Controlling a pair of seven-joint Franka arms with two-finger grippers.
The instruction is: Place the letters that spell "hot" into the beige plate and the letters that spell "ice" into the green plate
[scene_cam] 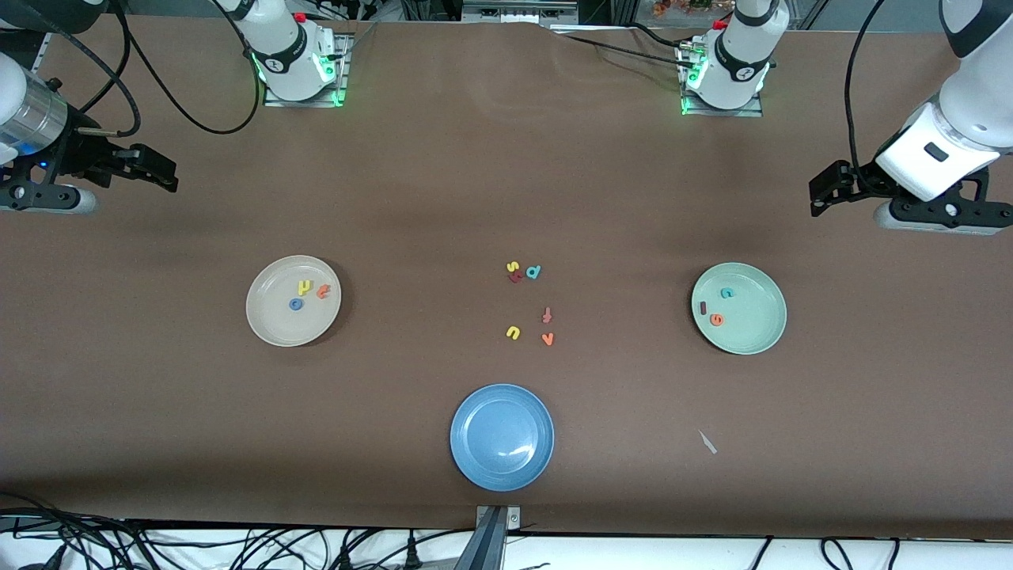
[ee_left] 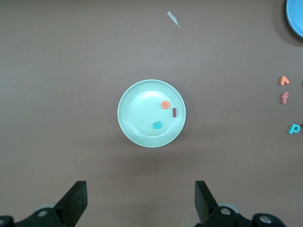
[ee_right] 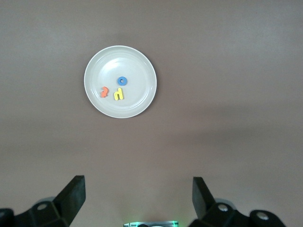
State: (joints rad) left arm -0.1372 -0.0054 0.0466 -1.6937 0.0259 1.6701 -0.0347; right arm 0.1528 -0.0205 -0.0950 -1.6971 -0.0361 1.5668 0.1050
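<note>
The beige plate [scene_cam: 277,323] [ee_right: 135,71] lies toward the right arm's end and holds the yellow h [scene_cam: 305,286], blue o [scene_cam: 296,304] and orange t [scene_cam: 323,291]. Toward the left arm's end, the green plate [scene_cam: 753,328] [ee_left: 137,109] holds the dark red i [scene_cam: 703,307], teal c [scene_cam: 726,293] and orange e [scene_cam: 716,319]. My right gripper [scene_cam: 162,170] [ee_right: 137,182] hangs open and empty, high over the bare table at its own end. My left gripper [scene_cam: 823,194] [ee_left: 139,189] does the same at its end, also open and empty.
Loose letters lie mid-table: a yellow s [scene_cam: 513,267], a dark red letter [scene_cam: 515,277], a teal d [scene_cam: 533,272], a pinkish f [scene_cam: 546,315], a yellow u [scene_cam: 513,332], an orange v [scene_cam: 547,339]. A blue plate [scene_cam: 502,455] sits nearest the front camera. A white scrap [scene_cam: 707,442] lies beside it.
</note>
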